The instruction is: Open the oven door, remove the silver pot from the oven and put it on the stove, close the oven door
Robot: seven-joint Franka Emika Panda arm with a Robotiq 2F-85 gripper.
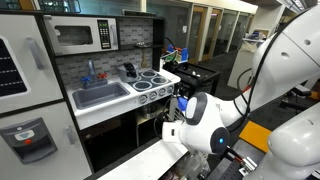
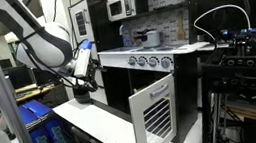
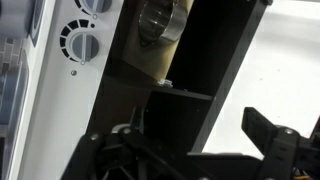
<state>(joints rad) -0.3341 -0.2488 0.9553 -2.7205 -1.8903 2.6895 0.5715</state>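
The oven door (image 2: pixel 154 113), white with grey horizontal slats, stands swung open toward the camera in an exterior view and leaves the dark oven cavity exposed. Before that opening hangs the gripper (image 3: pixel 185 128), its jaws spread wide and grasping nothing; both exterior views show it level with the cavity (image 1: pixel 180 106) (image 2: pixel 81 83), above a white table (image 2: pixel 86 128). In the wrist view two black fingers frame the scene. Beyond the fingers, inside the cavity, sits the silver pot (image 3: pixel 160 22), shiny and round, apart from the gripper and close to the white front panel with its round knobs (image 3: pixel 84 43); how it rests on the shelf cannot be told. Over the oven lies the stove (image 1: pixel 163 79) (image 2: pixel 180 46), with grey burner rings. Farther back are the grey sink (image 1: pixel 100 95) and, above it, the silver microwave (image 1: pixel 85 36).
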